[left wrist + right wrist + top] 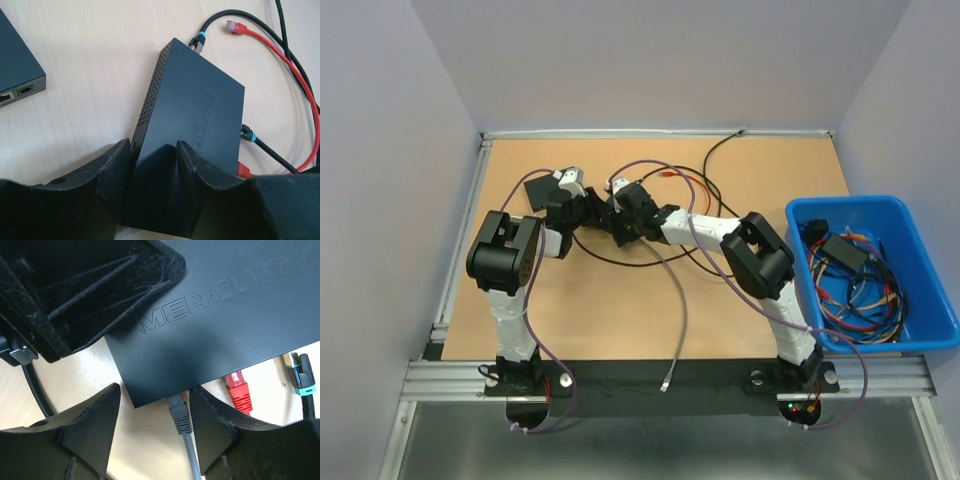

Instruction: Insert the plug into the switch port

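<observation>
My left jaws clamped on switch [200,115] end, switch flat on desk [90,75]. In switch port: grey plug [179,412], centred between my right jaws, which stand apart, clear of it. Next port over: red plug [237,390].

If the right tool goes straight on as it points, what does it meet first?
Probably the black switch, at its port edge; the gray plug sits there inside the right tool.

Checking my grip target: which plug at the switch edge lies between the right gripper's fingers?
The grey plug, in the switch; the red plug and the teal-banded black plug lie outside the fingers.
</observation>
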Robot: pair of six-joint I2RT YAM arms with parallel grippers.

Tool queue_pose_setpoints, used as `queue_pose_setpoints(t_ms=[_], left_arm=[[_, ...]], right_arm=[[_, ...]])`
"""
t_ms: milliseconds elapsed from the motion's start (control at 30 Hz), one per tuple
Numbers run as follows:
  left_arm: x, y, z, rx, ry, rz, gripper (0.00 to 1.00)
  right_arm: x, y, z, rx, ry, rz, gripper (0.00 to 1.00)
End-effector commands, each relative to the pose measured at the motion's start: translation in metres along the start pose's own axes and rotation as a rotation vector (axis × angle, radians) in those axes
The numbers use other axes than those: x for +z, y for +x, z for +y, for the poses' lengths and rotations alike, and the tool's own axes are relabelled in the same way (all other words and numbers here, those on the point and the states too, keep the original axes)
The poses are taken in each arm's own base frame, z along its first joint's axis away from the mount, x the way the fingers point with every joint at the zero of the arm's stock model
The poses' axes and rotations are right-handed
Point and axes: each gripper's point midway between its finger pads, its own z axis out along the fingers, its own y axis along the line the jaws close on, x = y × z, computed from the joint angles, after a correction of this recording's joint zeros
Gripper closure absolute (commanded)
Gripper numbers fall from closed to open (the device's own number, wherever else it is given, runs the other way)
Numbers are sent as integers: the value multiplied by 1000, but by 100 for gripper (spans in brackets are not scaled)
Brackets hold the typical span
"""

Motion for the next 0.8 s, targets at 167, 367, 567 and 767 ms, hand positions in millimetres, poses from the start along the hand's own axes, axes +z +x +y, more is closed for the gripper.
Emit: queue_pose_setpoints(t_ms=[167,367,567,767], left_arm=[[-42,132,-32,-191,85,469,48],[-42,133,-31,-199,82,473,48],[-41,131,-29,-201,76,464,49],[-42,131,-29,-205,76,465,49]], right_arm=[[-43,-120,43,0,-141,-408,35],[-47,-117,38,2,-115,-408,34],[-54,-115,34,-6,-97,-411,30],[-67,-119,30,-13,-78,-428,28]])
